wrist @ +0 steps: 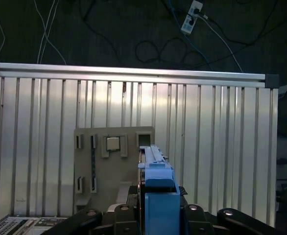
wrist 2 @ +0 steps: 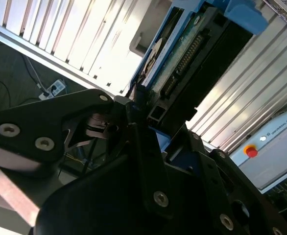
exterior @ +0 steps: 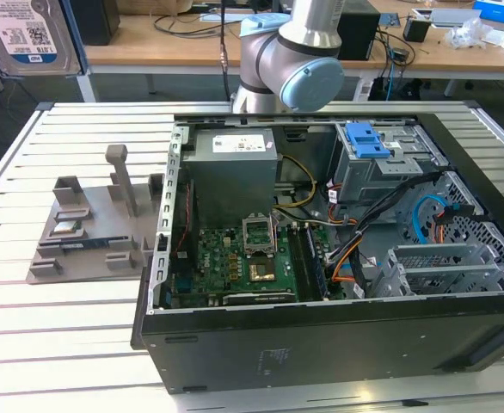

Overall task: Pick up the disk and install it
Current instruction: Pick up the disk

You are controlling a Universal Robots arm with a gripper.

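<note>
The disk (wrist: 155, 166) was seen edge-on in the first wrist view, a thin slab with a blue plastic rail along its edge that ended in a thicker blue block. In the second wrist view its underside (wrist 2: 182, 58) showed a green circuit board, a row of connector pins and more blue rail. In the exterior view its silver face (exterior: 24, 34) filled the upper corner on the exterior view's left, bearing a white-and-blue printed label, with a blue rail down one side.

The hand (wrist: 158, 195) pinched the disk between its black fingers, one on each flat side, and held it in the air, well clear of the desk (wrist: 35, 147). The arm (exterior: 291, 69) stood behind the computer case (exterior: 321, 344). Its grey elbow joint had a pale blue cap, and its upper link rose out of the picture.

Beyond the held disk in the first wrist view, a grey fixture (wrist: 109, 161) with slots and posts lay flat on the slatted aluminium desk. In the exterior view the fixture lay just beside the computer case, on the exterior view's left of it. The case lay on its side and open, showing a green motherboard (exterior: 243, 258), a grey power supply (exterior: 235, 168) and a grey drive cage (exterior: 381, 176) topped by a blue bracket (exterior: 364, 138). Farther back ran a wooden desk (exterior: 149, 47) strewn with cables.
</note>
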